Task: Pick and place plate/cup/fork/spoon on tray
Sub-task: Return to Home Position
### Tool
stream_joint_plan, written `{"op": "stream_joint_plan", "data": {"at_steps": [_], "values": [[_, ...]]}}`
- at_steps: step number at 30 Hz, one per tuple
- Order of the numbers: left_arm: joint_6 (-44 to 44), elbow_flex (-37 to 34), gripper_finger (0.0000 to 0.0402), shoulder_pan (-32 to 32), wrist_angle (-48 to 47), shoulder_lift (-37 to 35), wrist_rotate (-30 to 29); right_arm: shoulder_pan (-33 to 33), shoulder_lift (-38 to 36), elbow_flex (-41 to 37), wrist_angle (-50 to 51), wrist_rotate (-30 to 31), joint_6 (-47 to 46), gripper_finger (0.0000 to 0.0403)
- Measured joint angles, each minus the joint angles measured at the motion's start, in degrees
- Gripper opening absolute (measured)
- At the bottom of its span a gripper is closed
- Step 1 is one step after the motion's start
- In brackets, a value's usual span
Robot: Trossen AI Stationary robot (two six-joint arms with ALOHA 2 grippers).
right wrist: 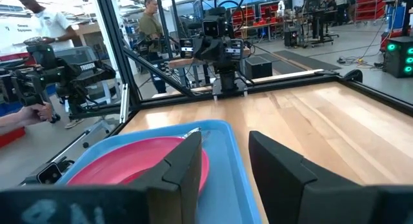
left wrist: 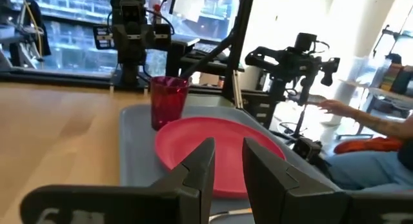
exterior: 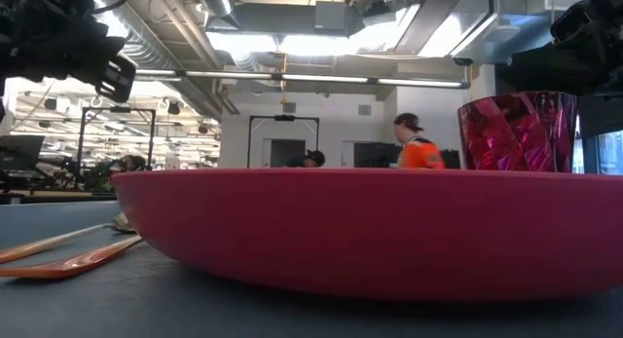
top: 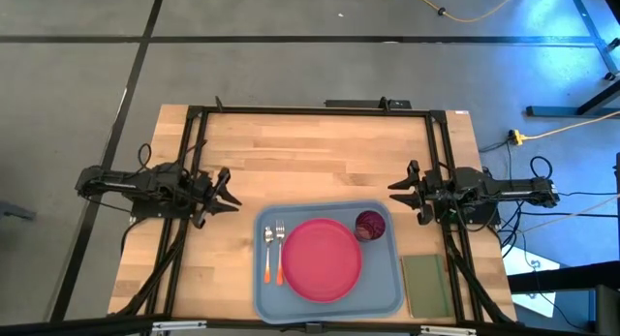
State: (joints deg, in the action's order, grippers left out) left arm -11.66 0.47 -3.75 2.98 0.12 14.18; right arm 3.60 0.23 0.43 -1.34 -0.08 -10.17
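While holding plate (top: pixel 321 259), cup (top: pixel 370 225), tray (top: pixel 387 295) seemingly full

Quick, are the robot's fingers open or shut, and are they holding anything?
Left gripper: fingers open, holding nothing.
Right gripper: fingers open, holding nothing.

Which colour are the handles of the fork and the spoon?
Both handles are orange; the high view shows the fork and spoon best.

Overhead looks down; low cam hugs plate (exterior: pixel 370 231).
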Motion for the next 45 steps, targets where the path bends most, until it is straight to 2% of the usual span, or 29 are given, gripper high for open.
{"op": "stream_joint_plan", "data": {"at_steps": [11,45], "values": [[1.7,0.0,0.0073,0.0,-0.7,0.0,-4.7,0.0,0.0,0.0,0.0,0.0,0.0,0.0134],[1.7,0.0,0.0073,0.0,-0.7,0.0,-4.7,0.0,0.0,0.0,-0.1,0.0,0.1,0.0134]]}}
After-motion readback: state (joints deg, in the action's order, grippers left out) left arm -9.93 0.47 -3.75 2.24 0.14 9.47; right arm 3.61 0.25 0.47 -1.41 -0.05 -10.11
